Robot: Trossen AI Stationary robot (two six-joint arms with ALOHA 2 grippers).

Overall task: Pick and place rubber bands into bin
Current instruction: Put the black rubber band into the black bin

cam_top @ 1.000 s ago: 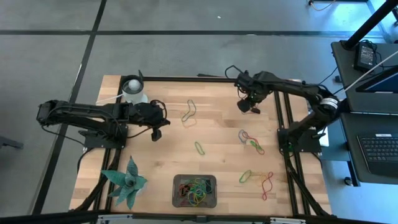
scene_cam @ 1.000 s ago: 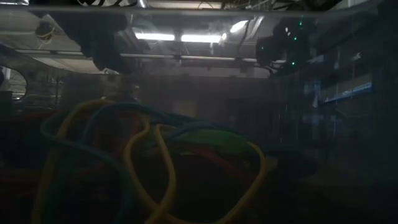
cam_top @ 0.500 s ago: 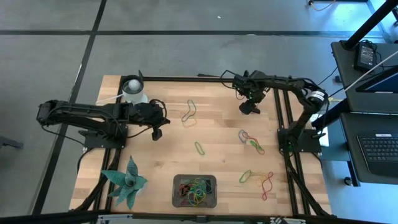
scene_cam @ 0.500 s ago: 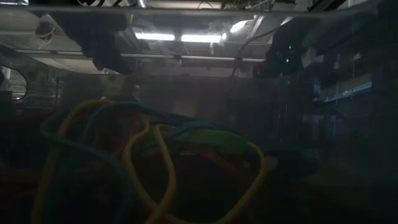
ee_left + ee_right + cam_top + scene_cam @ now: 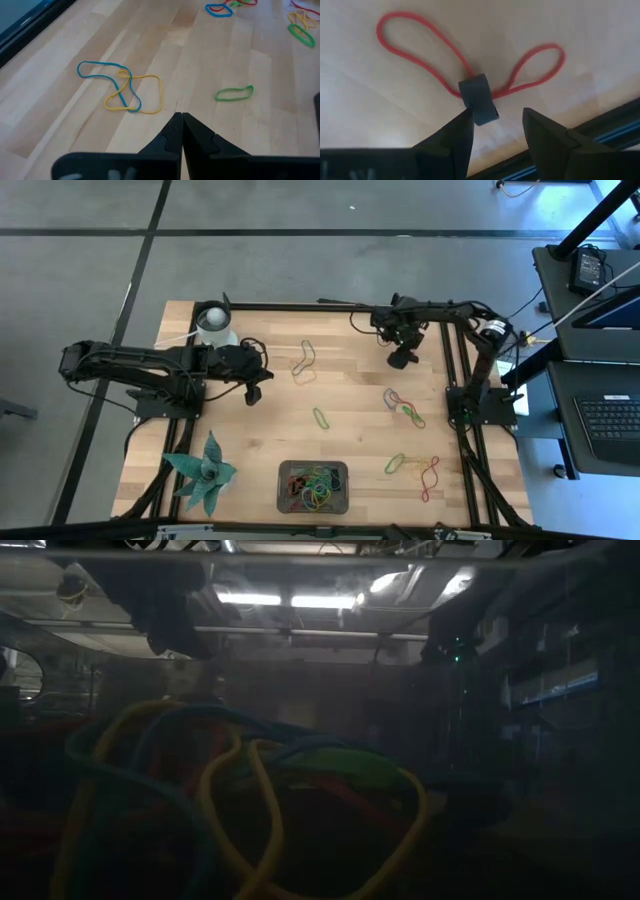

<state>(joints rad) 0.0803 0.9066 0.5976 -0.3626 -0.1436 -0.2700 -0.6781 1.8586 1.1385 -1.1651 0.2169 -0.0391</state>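
Loose rubber bands lie on the wooden table: a blue and a yellow one (image 5: 303, 360) (image 5: 120, 93), a green one (image 5: 320, 418) (image 5: 234, 93), a cluster (image 5: 403, 408) and more at the near right (image 5: 412, 467). The dark grey bin (image 5: 312, 486) at the near edge holds several bands (image 5: 240, 810). My right gripper (image 5: 400, 358) (image 5: 497, 120) is open at the far right, pointing down over a red band (image 5: 415, 35) pinched at its middle by a dark wrap (image 5: 479, 100). My left gripper (image 5: 252, 392) (image 5: 179, 117) is shut, empty, above the table at the left. My right gripper stands from above with one fingertip (image 5: 462, 125) right beside the red band's dark wrap (image 5: 482, 107); whether it touches the wrap cannot be told. The band lies flat on the table.
A white round cup (image 5: 215, 325) stands at the far left corner and a green star-shaped plant (image 5: 203, 472) at the near left. The table's dark frame rail (image 5: 600, 135) runs close beside the red band.
My right gripper has come down toward the table at the far right and rolled about its own axis, while its arm has folded in closer to the far edge. The bands and the bin have not moved.
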